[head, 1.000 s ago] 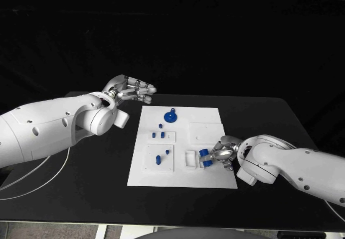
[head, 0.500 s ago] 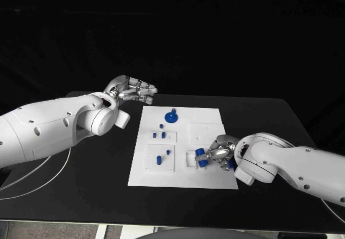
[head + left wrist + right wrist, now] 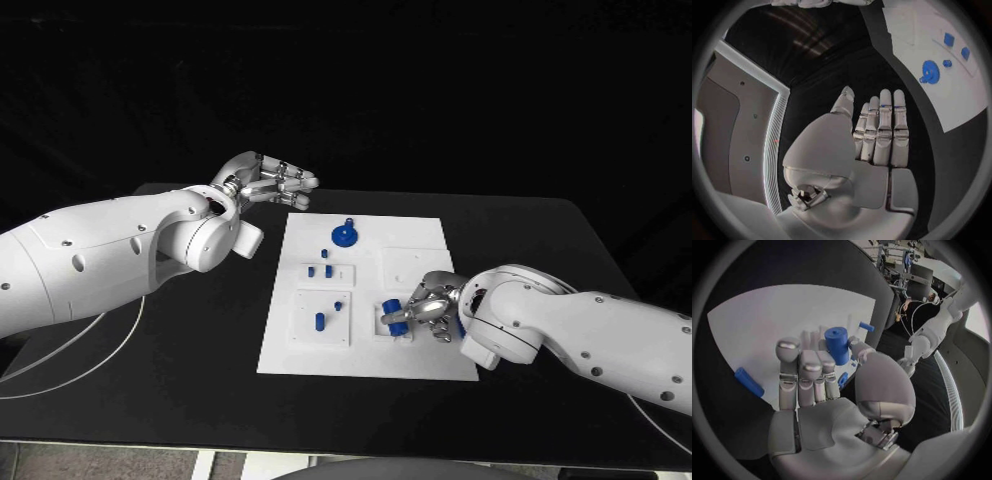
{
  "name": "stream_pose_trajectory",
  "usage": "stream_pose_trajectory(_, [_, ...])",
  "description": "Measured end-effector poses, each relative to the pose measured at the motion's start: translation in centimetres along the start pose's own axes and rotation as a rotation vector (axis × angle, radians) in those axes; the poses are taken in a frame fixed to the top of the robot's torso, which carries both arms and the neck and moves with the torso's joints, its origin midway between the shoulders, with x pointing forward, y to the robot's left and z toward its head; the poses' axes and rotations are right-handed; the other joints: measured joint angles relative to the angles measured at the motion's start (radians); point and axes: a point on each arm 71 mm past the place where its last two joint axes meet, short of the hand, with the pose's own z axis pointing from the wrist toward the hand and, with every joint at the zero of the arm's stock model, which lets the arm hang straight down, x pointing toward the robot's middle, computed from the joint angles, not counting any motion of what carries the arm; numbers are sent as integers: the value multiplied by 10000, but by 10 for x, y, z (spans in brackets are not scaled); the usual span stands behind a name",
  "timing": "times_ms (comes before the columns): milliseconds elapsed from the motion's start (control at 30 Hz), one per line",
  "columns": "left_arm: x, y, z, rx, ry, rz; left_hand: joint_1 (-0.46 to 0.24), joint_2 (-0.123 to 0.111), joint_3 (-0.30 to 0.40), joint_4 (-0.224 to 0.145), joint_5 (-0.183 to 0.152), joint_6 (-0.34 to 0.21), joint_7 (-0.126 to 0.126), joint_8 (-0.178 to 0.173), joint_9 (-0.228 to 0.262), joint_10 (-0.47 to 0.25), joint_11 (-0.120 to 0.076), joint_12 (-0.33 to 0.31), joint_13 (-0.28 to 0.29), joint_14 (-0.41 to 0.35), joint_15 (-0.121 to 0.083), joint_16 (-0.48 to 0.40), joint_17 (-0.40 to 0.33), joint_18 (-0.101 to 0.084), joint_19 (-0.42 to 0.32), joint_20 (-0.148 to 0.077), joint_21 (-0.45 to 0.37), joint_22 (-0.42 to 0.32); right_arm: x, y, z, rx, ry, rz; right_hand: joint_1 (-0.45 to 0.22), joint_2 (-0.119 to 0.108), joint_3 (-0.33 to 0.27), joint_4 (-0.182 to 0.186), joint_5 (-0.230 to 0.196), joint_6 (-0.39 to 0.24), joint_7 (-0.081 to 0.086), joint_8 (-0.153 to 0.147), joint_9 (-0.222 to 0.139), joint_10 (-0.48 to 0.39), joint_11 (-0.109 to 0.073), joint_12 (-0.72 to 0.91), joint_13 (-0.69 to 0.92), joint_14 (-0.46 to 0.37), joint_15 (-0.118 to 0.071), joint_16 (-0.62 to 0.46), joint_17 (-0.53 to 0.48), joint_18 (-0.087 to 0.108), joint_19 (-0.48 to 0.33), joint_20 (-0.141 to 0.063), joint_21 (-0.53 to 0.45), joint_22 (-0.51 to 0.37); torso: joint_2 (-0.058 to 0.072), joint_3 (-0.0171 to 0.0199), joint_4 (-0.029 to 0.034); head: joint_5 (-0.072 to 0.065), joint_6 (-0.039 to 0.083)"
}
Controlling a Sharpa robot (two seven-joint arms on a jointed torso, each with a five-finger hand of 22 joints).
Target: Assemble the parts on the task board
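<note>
the black desk [image 3: 173, 380] has a matte, flat top, and the board [image 3: 418, 240], a smooth white rectangular plate with shallow raised blocks and recesses, lies at its middle. two glossy white arms reach in from either side. the left arm lies along the desk's left side with its silver left hand [image 3: 267, 182] lifted off the far left corner of the board, palm out; in the left wrist view its fingers [image 3: 886, 131] stand straight and side by side, the thumb a little apart, with nothing in them. the right arm bends in from the right, its right hand [image 3: 428, 305] low over the near right part of the board, fingers [image 3: 799, 371] curled down around a blue cylinder [image 3: 392, 309], a smooth round-ended peg held between thumb and fingers just above a white holder on the board. the other parts are small blue plastic pieces: a round disc with a short stem [image 3: 345, 235] at the far end of the board, two little pegs [image 3: 325, 269] on a block left of centre and a third just beyond it, and two pieces [image 3: 319, 321] on the near left block, one oblong and one smaller. in the right wrist view a short blue bar [image 3: 748, 382] lies flat on the board beside the fingers, apart from them.
</note>
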Motion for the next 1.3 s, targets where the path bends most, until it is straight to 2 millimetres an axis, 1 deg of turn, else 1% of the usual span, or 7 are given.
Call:
stream_pose_trajectory(300, [1,0,0,-18,27,-9,0,0,0,0,0,0,0,0,-1,-37,37,0,0,0,0,0,0,0,0,0,0,-32,1,4,7,-1,-66,-302,-159,-209,-273,278,0,79,-59,75,-2,54,14,-39,1,-2,3,-1,-1,0,0,0,-43,0,5,6,1,37,-31])
stream_pose_trajectory(500, [1,0,0,-39,39,-12,0,0,0,0,-1,0,1,0,0,-37,36,0,0,0,0,0,1,0,0,0,0,-57,1,5,10,-13,-149,-514,-205,-254,-637,609,0,41,-21,75,1,10,16,-125,-29,-3,3,-89,-1,1,0,0,-43,0,6,6,0,65,-48])
stream_pose_trajectory(633, [1,0,0,-50,46,-15,-124,7,0,0,-1,-35,36,0,1,-37,36,0,0,0,0,0,0,0,0,0,0,-89,1,6,11,-11,-201,-609,-131,-478,-1060,1032,2,40,17,67,-17,-80,-1,-193,-60,-4,3,-157,-18,0,0,0,-90,0,6,6,0,78,-65])
stream_pose_trajectory(867, [1,0,0,-59,53,-16,-212,-54,-40,40,-87,-35,36,0,8,-36,36,0,0,0,0,0,0,0,37,37,0,-123,1,7,12,-41,-251,-771,-69,-539,-1322,1283,2,32,34,76,-14,-82,-2,-206,-69,-4,4,-158,-17,0,0,0,-137,0,5,5,-5,88,-82])
stream_pose_trajectory(1033, [2,0,0,-66,56,-17,-265,-106,-67,67,-126,-35,36,0,7,-36,36,0,0,0,0,0,1,0,37,37,0,-141,1,7,12,-64,-255,-856,103,-712,-1906,1575,2,-41,37,84,-9,-83,-4,-232,-76,-3,4,-180,-6,0,0,0,-137,0,2,7,-10,99,-93])
stream_pose_trajectory(1133, [2,0,0,-71,56,-17,-265,-106,-67,67,-126,-35,36,0,7,-36,36,0,0,0,0,0,1,0,36,37,0,-184,2,7,12,-74,-250,-891,175,-650,-1927,1654,2,-48,30,86,16,-84,-4,-233,-76,-4,4,-195,19,0,0,0,-137,0,2,7,-11,102,-95])
stream_pose_trajectory(1300, [1,0,0,-83,53,-17,-265,-106,-66,67,-126,-35,36,0,7,-36,36,0,0,0,0,0,0,0,36,37,0,-184,2,8,12,-88,-254,-929,208,-683,-1927,1655,2,-49,30,86,20,-84,-4,-233,-76,-4,4,-195,19,0,0,0,-137,-1,3,12,-11,103,-106])
